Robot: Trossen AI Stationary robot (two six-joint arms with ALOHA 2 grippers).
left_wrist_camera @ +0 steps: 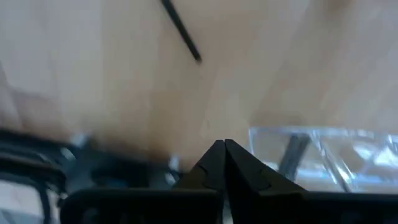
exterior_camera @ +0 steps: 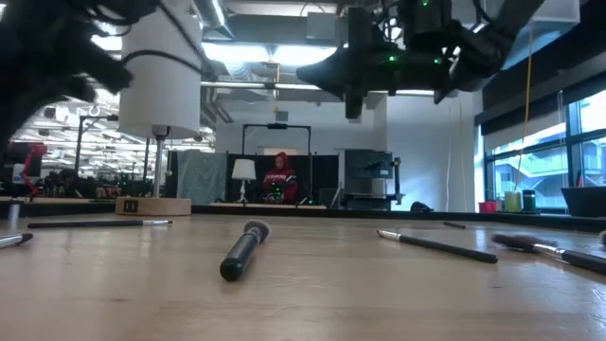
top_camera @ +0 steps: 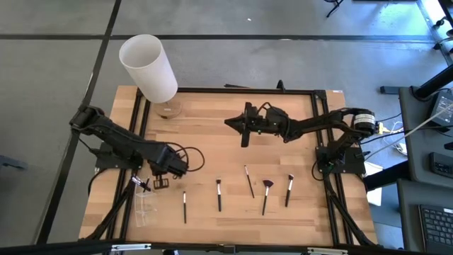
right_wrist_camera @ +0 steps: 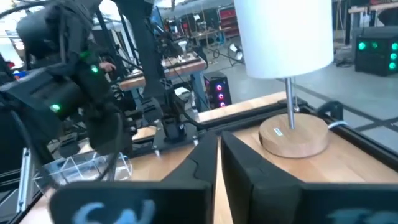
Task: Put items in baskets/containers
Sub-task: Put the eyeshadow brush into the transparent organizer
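- The wooden desk (top_camera: 212, 120) is being framed by a black rail, and every place below is being given relative to the white lamp (top_camera: 150, 67) standing at its far left corner on a round wooden base.
- The left arm is being stretched from the desk's left edge toward the near side, well in front of the lamp; its left gripper (top_camera: 160, 182) is being held low over the wood with the fingers pressed together, and nothing is being gripped between them.
- The right arm is being reached in from the right edge; its right gripper (top_camera: 245, 136) is being held up in the air, to the right of the lamp and slightly nearer, with the fingers brought together and nothing between them.
- The clear plastic container (top_camera: 144, 205) is lying at the near left corner, straight in front of the lamp and just beside the left gripper; in the left wrist view its see-through wall (left_wrist_camera: 323, 155) is being shown next to the closed fingertips.
- Five makeup brushes are lying in a loose row along the near side, in front and to the right of the lamp, all outside the container: a dark brush (top_camera: 185, 206), a pale-tipped brush (top_camera: 219, 194), a thin brush (top_camera: 249, 181), the fan brush (top_camera: 266, 194) with its reddish head, and a last brush (top_camera: 289, 190) farthest from the lamp.
- A person in red (exterior_camera: 279, 177) is being seen in the room far behind the desk.
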